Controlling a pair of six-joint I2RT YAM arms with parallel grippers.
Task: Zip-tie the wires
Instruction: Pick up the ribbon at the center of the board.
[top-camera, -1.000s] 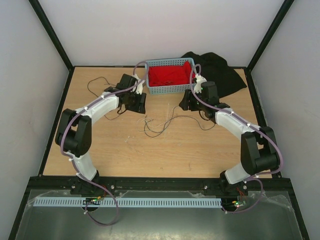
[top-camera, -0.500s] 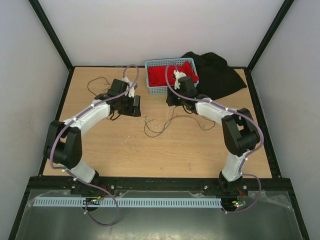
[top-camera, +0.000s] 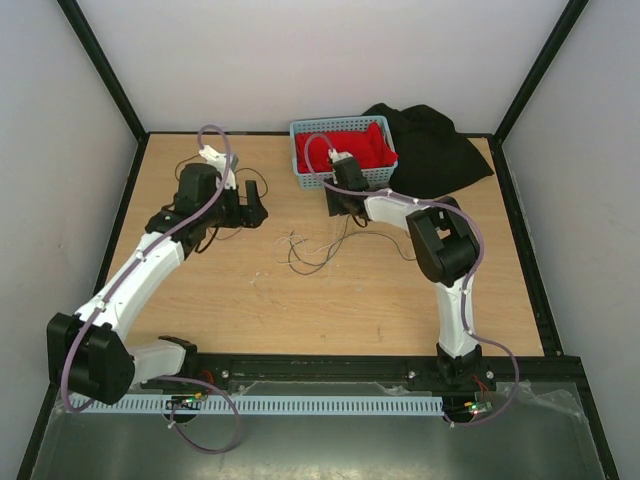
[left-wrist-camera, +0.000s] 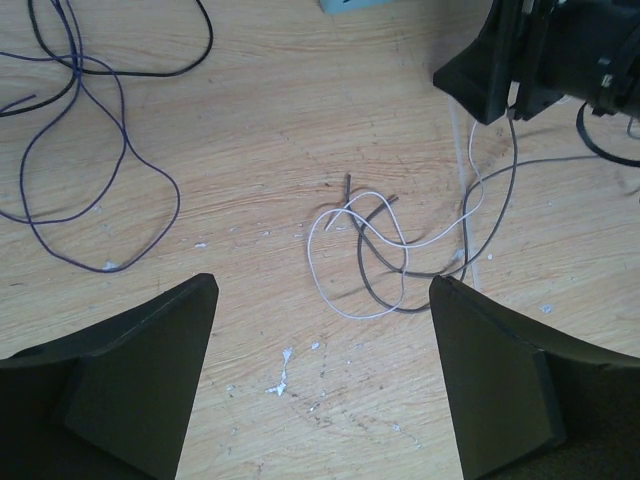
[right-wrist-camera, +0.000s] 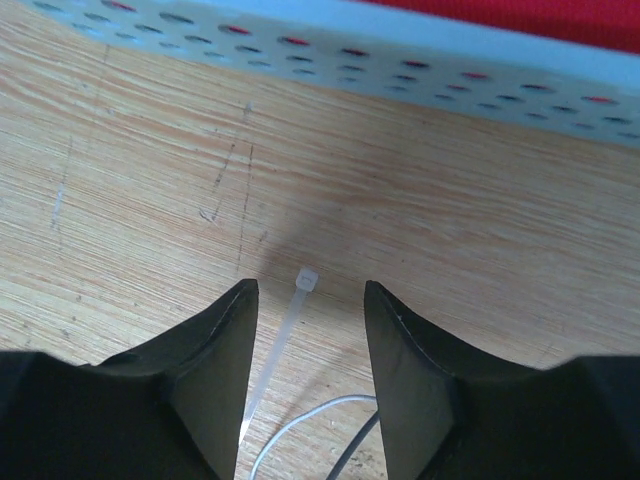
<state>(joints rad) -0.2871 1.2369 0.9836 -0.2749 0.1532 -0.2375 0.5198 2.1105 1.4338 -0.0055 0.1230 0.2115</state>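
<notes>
Bright even light, soft shadows; wrist cams bit blurry.

The setting is a robotics laboratory test cell. The left arm (top-camera: 140, 268) and the right arm (top-camera: 455, 310) are bolted to a black rail (top-camera: 320, 368) at the near edge of a plain wooden table (top-camera: 330, 310). Blank white panels (top-camera: 320, 60) held in a black frame (top-camera: 102, 65) enclose the cell on the left, right and far sides. A white slotted cable duct (top-camera: 330, 405) and a bare metal sheet (top-camera: 320, 450) lie nearer than the rail, and the wires (top-camera: 293, 262) lie loose on the table.
</notes>
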